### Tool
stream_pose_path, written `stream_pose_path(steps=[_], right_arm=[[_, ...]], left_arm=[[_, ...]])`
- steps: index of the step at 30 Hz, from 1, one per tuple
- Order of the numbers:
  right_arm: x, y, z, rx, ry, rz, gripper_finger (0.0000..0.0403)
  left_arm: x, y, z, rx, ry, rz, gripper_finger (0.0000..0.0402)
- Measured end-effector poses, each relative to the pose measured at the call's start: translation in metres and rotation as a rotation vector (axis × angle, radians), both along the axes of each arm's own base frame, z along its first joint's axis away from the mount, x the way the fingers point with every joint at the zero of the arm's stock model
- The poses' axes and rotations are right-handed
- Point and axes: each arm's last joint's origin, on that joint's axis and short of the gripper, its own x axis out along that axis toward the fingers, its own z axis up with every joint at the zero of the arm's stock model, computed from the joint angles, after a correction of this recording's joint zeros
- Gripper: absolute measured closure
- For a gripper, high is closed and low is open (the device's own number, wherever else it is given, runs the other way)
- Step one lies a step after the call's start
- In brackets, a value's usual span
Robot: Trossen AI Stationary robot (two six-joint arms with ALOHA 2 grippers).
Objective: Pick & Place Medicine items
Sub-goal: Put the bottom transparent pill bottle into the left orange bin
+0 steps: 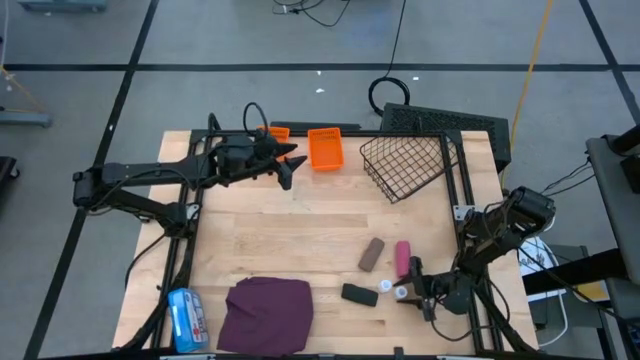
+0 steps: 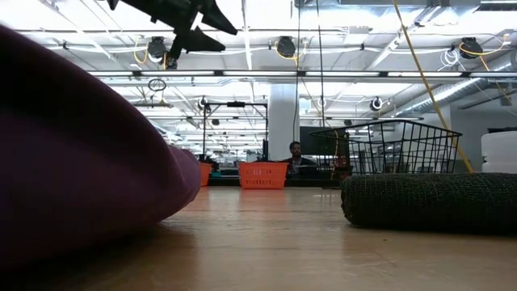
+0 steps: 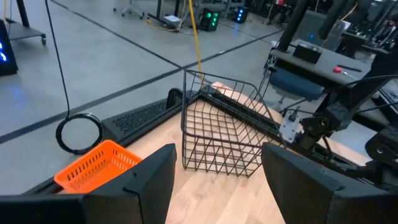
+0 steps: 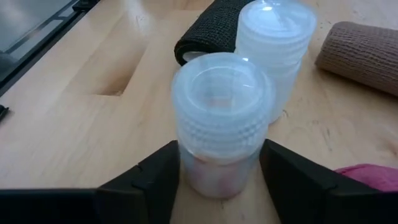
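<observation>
Above, the left gripper (image 1: pixel 289 166) hangs with fingers spread near the orange plastic basket (image 1: pixel 324 148); rightward, the right gripper (image 4: pixel 217 171) clamps a ribbed translucent plastic bottle (image 4: pixel 221 118) standing beside its twin (image 4: pixel 277 50) on the wooden table (image 1: pixel 290 230).

The middle of the worktop (image 1: pixel 290 225) is left unobstructed. Passage at the far edge is blocked by the wire basket (image 1: pixel 405 165) and orange bin (image 1: pixel 325 148). The near edge is occupied by the purple cloth (image 1: pixel 268 312) and clustered medicine items (image 1: pixel 385 270).
</observation>
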Motion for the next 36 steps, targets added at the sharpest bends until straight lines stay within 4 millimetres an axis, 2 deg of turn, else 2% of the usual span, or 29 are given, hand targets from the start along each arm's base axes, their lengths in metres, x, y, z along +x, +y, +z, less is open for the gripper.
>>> stream_pose_path(steps=[5, 10, 15, 19, 23, 28, 32, 36], right_arm=[[0.000, 0.001, 0.000, 0.018, 0.006, 0.001, 0.0268], [-0.001, 0.001, 0.003, 0.026, 0.015, 0.008, 0.0270], [-0.004, -0.005, 0.014, 0.027, 0.039, -0.008, 0.0270], [-0.006, -0.014, 0.029, 0.042, 0.054, -0.044, 0.0270], [-0.002, -0.026, 0.046, 0.056, 0.037, -0.097, 0.0270], [0.011, -0.044, 0.060, 0.010, -0.020, -0.145, 0.0270], [0.024, -0.057, 0.063, -0.062, -0.043, -0.193, 0.0270], [0.035, -0.071, 0.063, -0.115, -0.048, -0.254, 0.0270]], left_arm=[[0.000, 0.000, 0.000, -0.057, -0.024, -0.001, 0.0156], [0.002, -0.004, 0.001, -0.093, -0.047, -0.048, 0.0156], [0.019, -0.030, 0.002, -0.099, -0.067, -0.245, 0.0156], [0.043, -0.055, 0.008, -0.089, 0.082, -0.290, 0.0156], [0.080, -0.075, 0.010, -0.048, 0.268, -0.342, 0.0156], [0.132, -0.094, 0.012, 0.039, 0.343, -0.472, 0.0156], [0.165, -0.103, 0.003, 0.081, 0.363, -0.581, 0.0156], [0.187, -0.107, -0.015, 0.111, 0.395, -0.637, 0.0156]])
